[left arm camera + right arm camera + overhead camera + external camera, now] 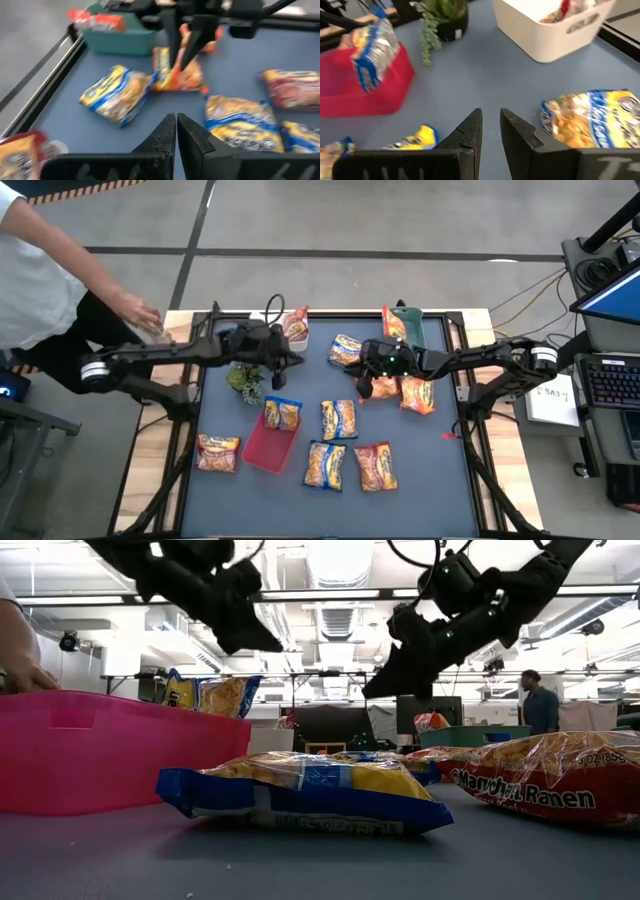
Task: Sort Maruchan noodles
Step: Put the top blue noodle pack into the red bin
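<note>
Your inventory, left to right in the high view.

A person's hand [140, 312]: one, at the table's far left corner.

Left gripper [277, 370]: fingers pressed together, empty, to the right of the plant [246, 380].

Noodle packets: ten show clearly.
- one near the left edge [218, 452]
- one on the red tray [268, 444]
- one in the white bin [293, 328]
- four loose mid-table
- two under the right arm
- one in the green bin [409, 326]

Right gripper [366, 387]: fingers a narrow gap apart, holding nothing, over packets partly hidden by the arm.
</note>
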`<action>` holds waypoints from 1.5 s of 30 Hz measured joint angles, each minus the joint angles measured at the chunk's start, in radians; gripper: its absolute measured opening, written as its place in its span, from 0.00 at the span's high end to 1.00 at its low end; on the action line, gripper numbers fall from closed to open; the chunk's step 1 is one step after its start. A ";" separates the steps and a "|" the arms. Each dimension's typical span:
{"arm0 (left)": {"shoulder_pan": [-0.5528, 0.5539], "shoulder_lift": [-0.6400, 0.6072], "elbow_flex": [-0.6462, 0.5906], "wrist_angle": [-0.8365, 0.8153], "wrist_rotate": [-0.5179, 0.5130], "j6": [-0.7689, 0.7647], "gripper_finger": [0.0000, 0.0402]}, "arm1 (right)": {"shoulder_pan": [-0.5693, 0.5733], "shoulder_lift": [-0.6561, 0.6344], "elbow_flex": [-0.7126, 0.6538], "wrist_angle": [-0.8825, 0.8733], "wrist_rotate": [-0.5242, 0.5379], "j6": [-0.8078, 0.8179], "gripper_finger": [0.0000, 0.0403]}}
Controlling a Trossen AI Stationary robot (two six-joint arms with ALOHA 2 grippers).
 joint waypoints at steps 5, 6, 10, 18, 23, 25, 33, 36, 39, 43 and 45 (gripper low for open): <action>-0.070 -0.031 -0.080 0.171 0.001 -0.029 1.00 | 0.039 -0.003 0.038 0.001 0.000 -0.001 0.86; -0.081 -0.030 -0.093 0.198 -0.001 -0.034 1.00 | 0.045 -0.003 0.047 0.000 0.000 -0.004 0.86; -0.109 -0.016 -0.123 0.307 -0.001 -0.044 1.00 | 0.059 -0.005 0.084 -0.020 -0.001 -0.029 0.86; -0.120 0.004 -0.124 0.312 -0.001 -0.044 1.00 | 0.058 -0.005 0.125 -0.066 0.002 -0.050 0.86; -0.120 0.004 -0.124 0.312 -0.001 -0.043 1.00 | 0.058 -0.005 0.128 -0.079 0.001 -0.050 0.86; -0.121 0.004 -0.124 0.300 -0.001 -0.037 1.00 | 0.058 -0.005 0.128 -0.081 0.002 -0.041 0.86; -0.121 -0.087 -0.140 0.117 0.014 0.072 1.00 | 0.058 -0.012 0.227 -0.429 0.001 0.015 0.89; -0.121 -0.147 -0.186 0.136 0.014 0.082 1.00 | 0.066 -0.012 0.266 -0.548 0.002 0.032 0.91; -0.121 -0.215 -0.245 0.145 -0.013 0.076 1.00 | 0.072 -0.012 0.288 -0.624 0.002 0.047 0.93; -0.121 -0.289 -0.298 0.152 -0.131 0.063 1.00 | 0.073 -0.012 0.307 -0.646 0.010 0.070 0.95; -0.120 -0.314 -0.311 0.171 -0.179 0.077 1.00 | 0.067 -0.012 0.325 -0.647 0.020 0.080 0.96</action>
